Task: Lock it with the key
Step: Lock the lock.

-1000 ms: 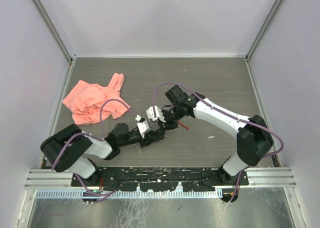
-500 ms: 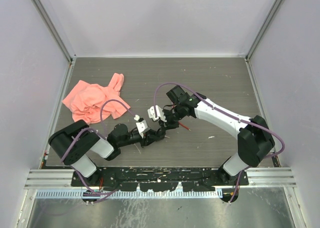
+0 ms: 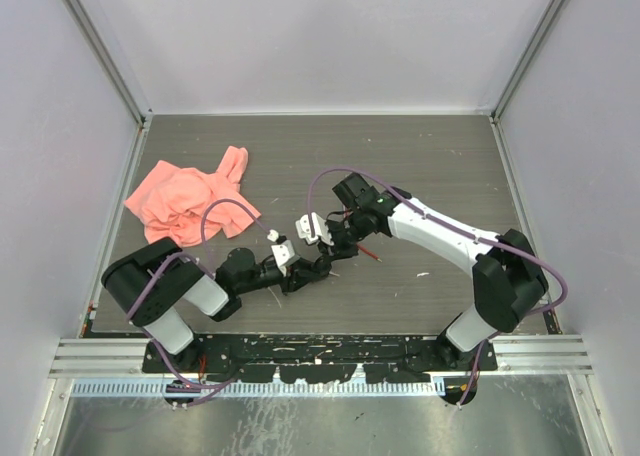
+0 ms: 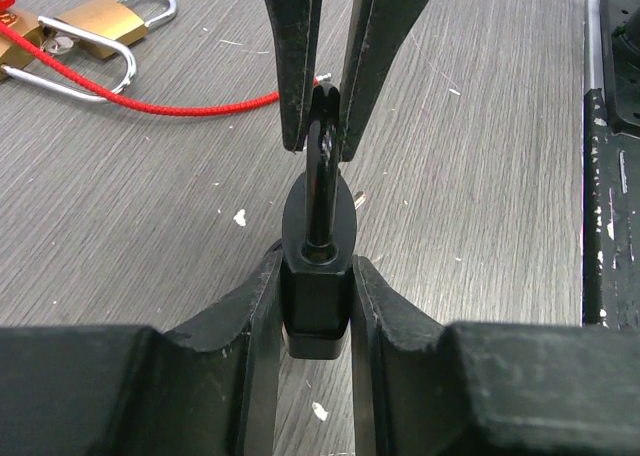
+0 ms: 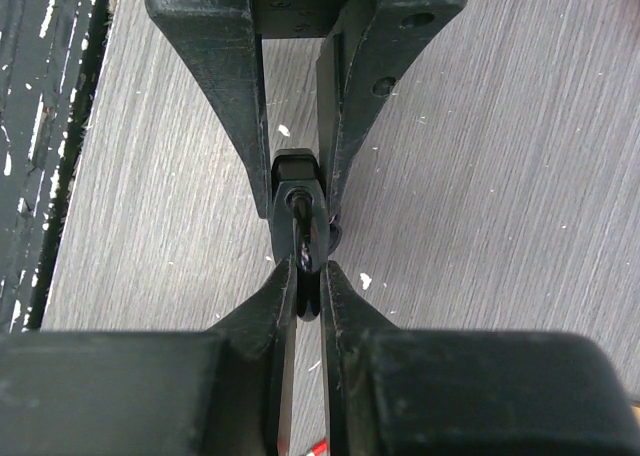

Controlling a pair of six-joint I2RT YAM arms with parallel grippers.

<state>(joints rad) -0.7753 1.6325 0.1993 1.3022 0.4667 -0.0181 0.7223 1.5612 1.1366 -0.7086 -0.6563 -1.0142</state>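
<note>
A black padlock (image 4: 318,306) hangs just above the grey table, its body clamped between the fingers of my left gripper (image 4: 317,271). Its black shackle (image 4: 322,171) points away from that wrist. My right gripper (image 5: 307,271) comes from the opposite side and is shut on the shackle's bend. In the right wrist view the lock (image 5: 296,181) sits between the left fingers (image 5: 230,96). From above, both grippers meet at the lock (image 3: 312,264) in the table's middle. The key is hidden.
Two brass padlocks (image 4: 95,26) on a red cord (image 4: 180,106) lie on the table beyond the lock. A pink cloth (image 3: 185,201) is bunched at the far left. A black rail (image 4: 612,156) runs along the near edge.
The left arm's rear links have shifted slightly to the right. Both grippers keep their hold on the padlock in nearly the same place.
</note>
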